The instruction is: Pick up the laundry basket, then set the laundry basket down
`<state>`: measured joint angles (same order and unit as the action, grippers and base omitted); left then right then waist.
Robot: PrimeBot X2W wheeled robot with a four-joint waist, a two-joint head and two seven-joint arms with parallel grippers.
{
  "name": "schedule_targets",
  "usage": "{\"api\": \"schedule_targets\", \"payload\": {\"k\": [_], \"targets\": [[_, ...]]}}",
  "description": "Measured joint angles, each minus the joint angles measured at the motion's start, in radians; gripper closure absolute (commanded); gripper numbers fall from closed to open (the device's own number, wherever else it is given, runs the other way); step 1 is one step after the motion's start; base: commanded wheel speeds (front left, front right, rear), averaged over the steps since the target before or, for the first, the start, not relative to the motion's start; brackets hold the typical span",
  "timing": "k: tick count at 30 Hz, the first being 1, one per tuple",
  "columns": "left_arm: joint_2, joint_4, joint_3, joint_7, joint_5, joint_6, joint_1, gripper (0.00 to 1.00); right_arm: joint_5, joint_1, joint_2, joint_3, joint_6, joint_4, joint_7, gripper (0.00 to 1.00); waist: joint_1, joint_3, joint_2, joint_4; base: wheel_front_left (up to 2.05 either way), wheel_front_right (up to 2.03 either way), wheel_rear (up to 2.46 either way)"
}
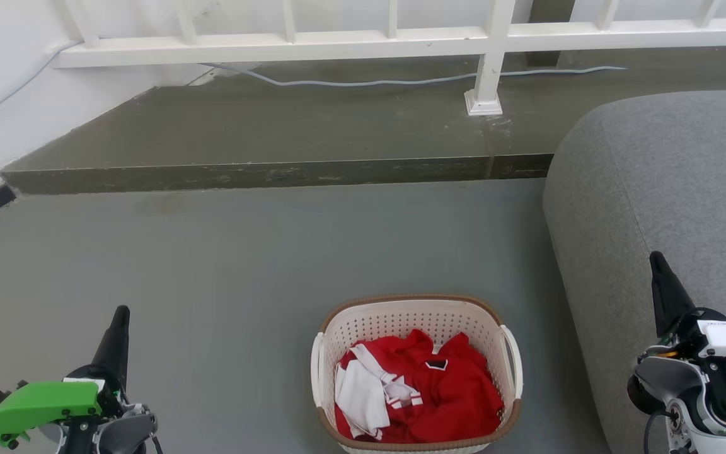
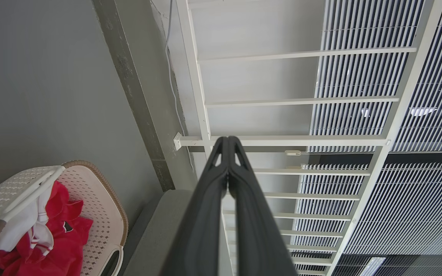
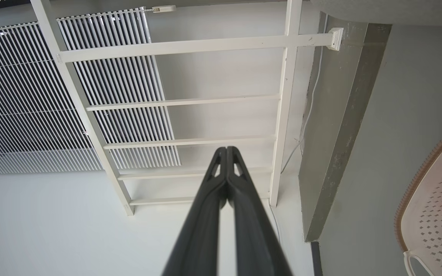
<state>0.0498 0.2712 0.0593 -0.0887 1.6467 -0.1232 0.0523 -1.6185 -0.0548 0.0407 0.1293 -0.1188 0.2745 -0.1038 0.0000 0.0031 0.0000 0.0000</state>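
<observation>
Probably light: stiff plastic basket (image 1: 401, 323), soft clothes (image 1: 445, 391). Grab side handles (image 1: 517, 362). Pressed together: left tool (image 2: 228, 138), right tool (image 3: 226, 147).

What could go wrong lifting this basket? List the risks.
1. Both the left gripper and right gripper are shut. Unless the fingers open first, they may just knock the thin handles of the basket.
2. The sofa sits near the right handle, so the right arm could brush it.
3. The clothes lie loose, so a lopsided lift might spill them.
</observation>
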Motion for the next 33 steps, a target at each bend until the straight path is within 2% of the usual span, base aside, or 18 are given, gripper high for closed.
{"api": "schedule_targets", "payload": {"k": [14, 15, 20, 33], "targets": [[0.0, 0.0, 0.0, 0.0, 0.0, 0.0, 0.0, 1.0, 0.0, 0.0, 0.0, 0.0, 0.0, 0.0, 0.0, 1.0, 0.0, 0.0, 0.0, 0.0, 0.0, 0.0, 0.0], [-0.002, 0.009, -0.001, 0.001, 0.001, 0.001, -0.003, 0.0, 0.0, 0.004, -0.002, -0.001, 0.002, 0.007, 0.0, 0.0, 0.0, 0.0, 0.0, 0.0, 0.0, 0.0, 0.0], [-0.024, 0.049, -0.006, 0.001, 0.002, 0.001, -0.044, 0.0, 0.0, 0.048, -0.024, -0.004, 0.006, 0.049, 0.0, 0.0, 0.0, 0.0, 0.0, 0.0, 0.0, 0.0, 0.0], [-0.025, 0.024, -0.028, 0.038, -0.001, 0.001, -0.044, 0.0, 0.004, 0.047, -0.023, -0.012, 0.006, 0.025, 0.007, 0.0, 0.0, 0.004, 0.0, -0.002, 0.0, 0.0, 0.0]]}}
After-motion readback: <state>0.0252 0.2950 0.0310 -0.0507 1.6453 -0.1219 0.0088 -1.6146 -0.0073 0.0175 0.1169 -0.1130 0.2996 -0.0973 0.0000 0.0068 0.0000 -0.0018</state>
